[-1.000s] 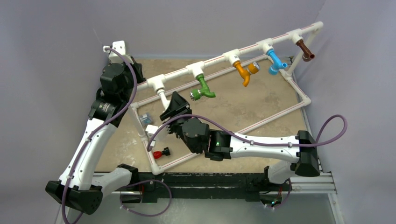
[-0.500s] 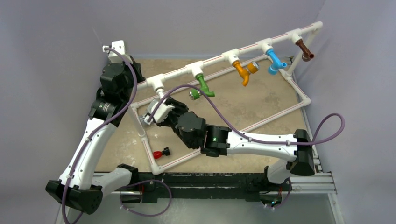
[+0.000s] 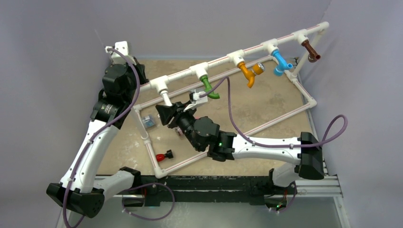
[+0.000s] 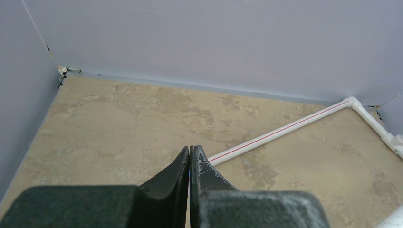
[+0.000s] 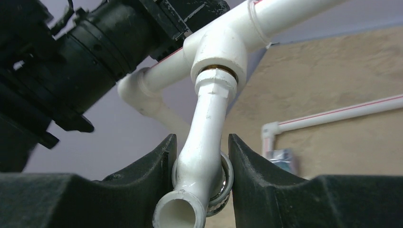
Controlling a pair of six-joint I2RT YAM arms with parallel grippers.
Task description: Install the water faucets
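Right wrist view, white faucet (image 5: 205, 135) clamped between right fingers (image 5: 153, 176), left fingers (image 4: 177, 176) pressed together, empty

White plastic faucet with a bent spout (image 5: 205, 123): it hangs screwed into the leftmost fitting of the white pipe frame (image 5: 285, 12). A brass ring shows at the joint, and the open spout mouth tilts down toward my camera. My right gripper (image 5: 200, 147) pinches it at the knob, one finger on each side. Further along the same rail hang the green faucet (image 3: 207, 85), the orange faucet (image 3: 247, 74) with a silvery knob, the blue faucet (image 3: 281, 64) and the brown faucet (image 3: 311, 51), all mounted with spouts pointing different ways.
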